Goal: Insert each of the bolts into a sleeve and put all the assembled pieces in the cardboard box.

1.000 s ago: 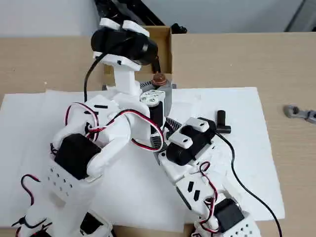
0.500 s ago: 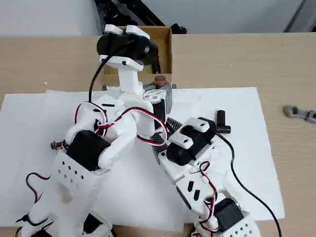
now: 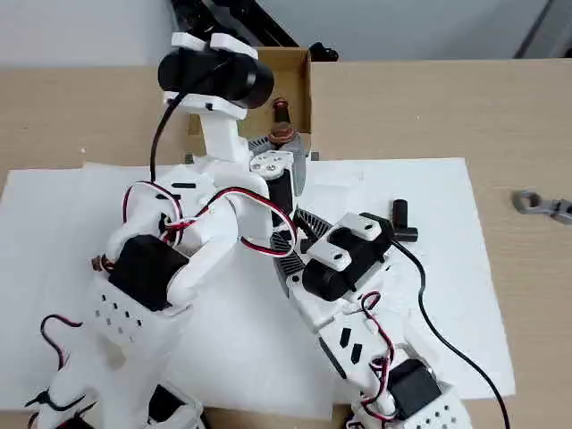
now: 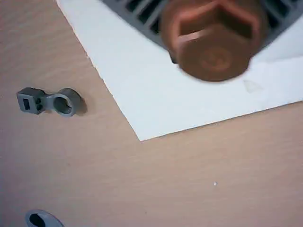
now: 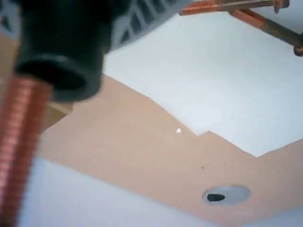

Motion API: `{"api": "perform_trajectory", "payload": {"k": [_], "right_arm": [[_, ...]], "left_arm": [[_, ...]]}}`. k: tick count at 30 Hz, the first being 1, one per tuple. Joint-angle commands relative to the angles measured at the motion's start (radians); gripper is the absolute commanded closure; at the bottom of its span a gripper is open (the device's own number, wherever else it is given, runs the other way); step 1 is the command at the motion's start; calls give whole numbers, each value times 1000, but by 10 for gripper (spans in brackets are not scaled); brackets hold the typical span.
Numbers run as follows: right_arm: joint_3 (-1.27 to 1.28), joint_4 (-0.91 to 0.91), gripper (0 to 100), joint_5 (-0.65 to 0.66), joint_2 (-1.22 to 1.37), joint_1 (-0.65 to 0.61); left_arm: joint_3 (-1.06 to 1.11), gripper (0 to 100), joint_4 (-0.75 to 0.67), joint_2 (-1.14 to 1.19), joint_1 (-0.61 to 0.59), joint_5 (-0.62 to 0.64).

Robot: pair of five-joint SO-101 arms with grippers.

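**Left pincer grips a bolt at the box's edge**

The left pincer (image 3: 284,154) is clenched on a copper bolt (image 3: 286,136), whose hexagonal head stands up out of it. The cardboard box (image 3: 304,85) lies just beyond this pincer, with its near corner beside the bolt.

The right pincer (image 3: 297,239) sits low over the white paper (image 3: 447,286), near the left pincer and partly under that arm's wires. Whether it is clenched or released cannot be told. In the right wrist view a black sleeve (image 5: 61,42) shows close up, with a threaded copper shank (image 5: 19,142) coming out of its end. Farther off, two loose bolts (image 5: 265,29) lie on the paper and meet at an angle.

Two loose sleeves (image 3: 400,213) rest on the paper on the right pincer's outer side, set at a right angle. A small grey fitting (image 3: 536,203) lies on the bare table (image 3: 402,107), well apart from both pincers.
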Motion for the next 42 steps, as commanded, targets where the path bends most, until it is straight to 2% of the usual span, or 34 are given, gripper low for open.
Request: {"api": "perform_trajectory", "payload": {"k": [1,22,32,42], "right_arm": [[-15,-24,995,-40,-12,15],[-17,-18,995,-58,-12,16],[-31,-16,995,-57,-12,30],[-26,-16,995,-60,-12,70]], "left_arm": [[-47,995,-54,-8,-9,-2],[84,995,-48,-15,-28,-9],[116,995,-8,-17,52,-25],[114,995,-8,-17,54,-35]]}}
